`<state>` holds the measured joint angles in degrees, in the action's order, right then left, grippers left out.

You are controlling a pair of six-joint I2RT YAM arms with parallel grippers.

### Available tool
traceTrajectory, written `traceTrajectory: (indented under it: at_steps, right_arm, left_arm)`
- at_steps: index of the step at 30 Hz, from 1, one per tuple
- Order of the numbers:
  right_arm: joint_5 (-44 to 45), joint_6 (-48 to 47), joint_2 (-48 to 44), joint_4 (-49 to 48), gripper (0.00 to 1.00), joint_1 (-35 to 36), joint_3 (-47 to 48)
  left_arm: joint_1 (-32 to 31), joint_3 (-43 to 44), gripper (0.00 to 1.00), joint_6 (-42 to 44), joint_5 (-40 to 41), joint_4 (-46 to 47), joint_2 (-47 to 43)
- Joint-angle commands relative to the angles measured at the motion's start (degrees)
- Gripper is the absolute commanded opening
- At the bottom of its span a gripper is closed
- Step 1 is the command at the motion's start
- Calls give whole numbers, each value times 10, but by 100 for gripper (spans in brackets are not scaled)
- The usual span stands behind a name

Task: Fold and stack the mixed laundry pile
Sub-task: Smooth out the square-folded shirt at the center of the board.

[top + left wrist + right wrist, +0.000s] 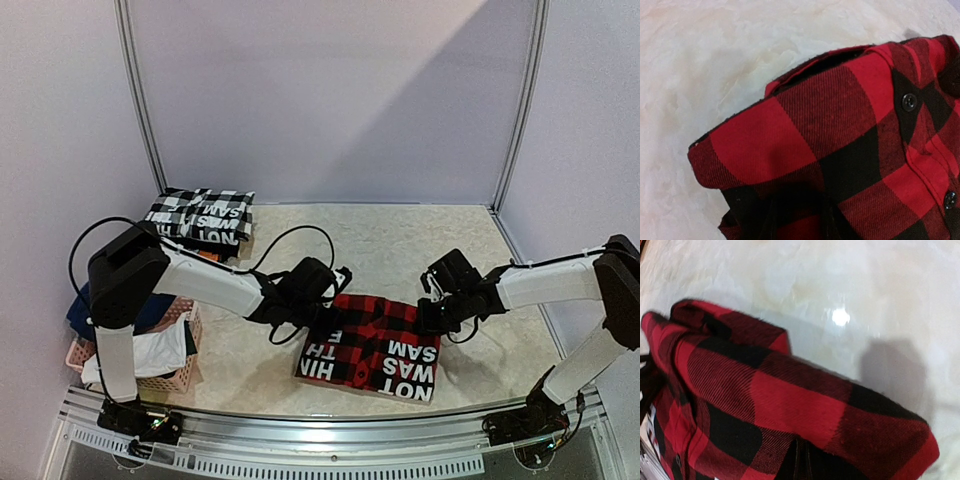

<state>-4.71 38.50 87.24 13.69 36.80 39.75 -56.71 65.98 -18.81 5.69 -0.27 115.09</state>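
I have the plaid shirt (pixel 375 345) lying mid-table (pixel 400 240), its far edge lifted. My left gripper (pixel 322 298) is partly closed, opening to let go of the left corner. My right gripper (pixel 428 312) is clamped almost fully on the right corner.

Surroundings: table, basket, frame and walls

A cream, faintly marbled tabletop (pixel 400 235) fills the floor of the booth and shows a small bright glare spot in the right wrist view. A pink plastic lattice basket (pixel 187 372) stands at its near left corner. A ribbed silver metal rail (pixel 330 428) runs along the near edge. Two thin grey metal uprights (pixel 140 100) rise from the far corners, with plain pale lilac wall panels (pixel 330 100) between and beside them.
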Motion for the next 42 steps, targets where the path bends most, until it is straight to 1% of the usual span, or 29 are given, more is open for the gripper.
traceTrajectory:
  at_steps: [1, 4, 6, 9, 11, 13, 17, 21, 23, 26, 29, 31, 34, 36, 37, 39, 42]
  right_arm:
    - [44, -10, 54, 39, 7, -25, 34]
    - [82, -20, 80, 62, 6, -32, 74]
    - [85, -27, 91, 78, 6, -33, 97]
    - [42, -42, 86, 70, 7, -33, 110]
    - [3, -53, 76, 67, 9, -32, 120]
    - [-2, -64, 65, 84, 10, -26, 140]
    - [-5, -77, 36, 120, 12, -10, 164]
    - [6, -63, -13, 141, 12, -7, 139]
    - [21, -50, -44, 148, 10, -7, 113]
    - [37, -28, -83, 152, 8, -7, 70]
    - [34, -21, -104, 135, 7, -6, 39]
    - [31, -17, -104, 121, 7, -7, 24]
    - [35, -9, -94, 106, 7, -7, 4]
    - [43, -5, -85, 103, 7, -6, -4]
    - [64, -3, -80, 104, 6, -7, -7]
    - [72, 0, -68, 101, 6, -6, -13]
    - [71, 2, -53, 90, 6, -6, -24]
  left_arm:
    - [-17, -55, 33, -53, 45, -28, -37]
    - [-34, -74, 33, -56, 66, -21, -76]
    - [-39, -82, 36, -52, 77, -23, -101]
    - [-39, -92, 40, -42, 98, -28, -137]
    - [-38, -99, 47, -38, 110, -31, -161]
    - [-38, -108, 50, -39, 116, -29, -182]
    - [-42, -121, 51, -44, 111, -25, -212]
    - [-50, -141, 51, -58, 125, -31, -236]
    - [-51, -158, 52, -68, 128, -25, -248]
    - [-51, -189, 58, -80, 138, -12, -269]
    - [-51, -204, 61, -85, 161, -12, -284]
    - [-51, -213, 68, -93, 176, -11, -291]
    - [-51, -229, 81, -103, 189, -8, -303]
    - [-51, -241, 90, -108, 190, 15, -311]
    - [-51, -245, 93, -110, 188, 17, -313]
    - [-51, -249, 99, -114, 181, 17, -313]
    - [-51, -259, 99, -127, 164, 27, -312]
